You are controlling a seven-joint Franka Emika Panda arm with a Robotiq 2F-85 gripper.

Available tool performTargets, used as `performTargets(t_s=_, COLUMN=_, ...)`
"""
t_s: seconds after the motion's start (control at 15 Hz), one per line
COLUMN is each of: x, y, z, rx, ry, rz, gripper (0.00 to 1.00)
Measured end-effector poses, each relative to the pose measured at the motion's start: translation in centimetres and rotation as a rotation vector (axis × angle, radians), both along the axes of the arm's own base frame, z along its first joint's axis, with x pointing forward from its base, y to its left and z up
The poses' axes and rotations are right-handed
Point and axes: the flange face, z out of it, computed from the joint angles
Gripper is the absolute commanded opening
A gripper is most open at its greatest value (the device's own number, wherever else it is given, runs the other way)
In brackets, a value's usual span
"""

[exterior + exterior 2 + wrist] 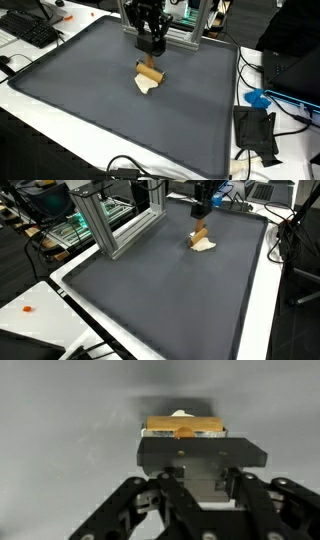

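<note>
A white table (25,130) carries a dark mat (90,110), and a metal frame (110,220) stands at the mat's edge. The tool (152,50) is clenched on a tan roller (150,72), held tilted over the mat. Right under the roller lies a cream piece (148,87); whether they touch is unclear.

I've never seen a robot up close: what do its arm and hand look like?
The hand is all black: a blocky body and two fingers made of angular jointed bars, clearest in the wrist view. No markings or cables show. The arm above is mostly cut off.
</note>
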Motion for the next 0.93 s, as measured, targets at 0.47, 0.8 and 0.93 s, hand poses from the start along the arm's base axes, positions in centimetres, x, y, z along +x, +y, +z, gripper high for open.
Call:
performTargets(t_s=0.47, x=0.3, y=-0.9, z=1.6, rx=-0.028, ry=-0.037, rz=0.323, gripper=0.23)
performTargets(t_s=0.8, x=0.0, y=-1.4, z=1.1, rx=-0.041, ry=-0.013, rz=0.601, gripper=0.23)
performTargets(t_s=0.93, x=-0.4, y=-1.3, z=0.4, rx=-0.035, ry=0.006, rz=0.717, gripper=0.23)
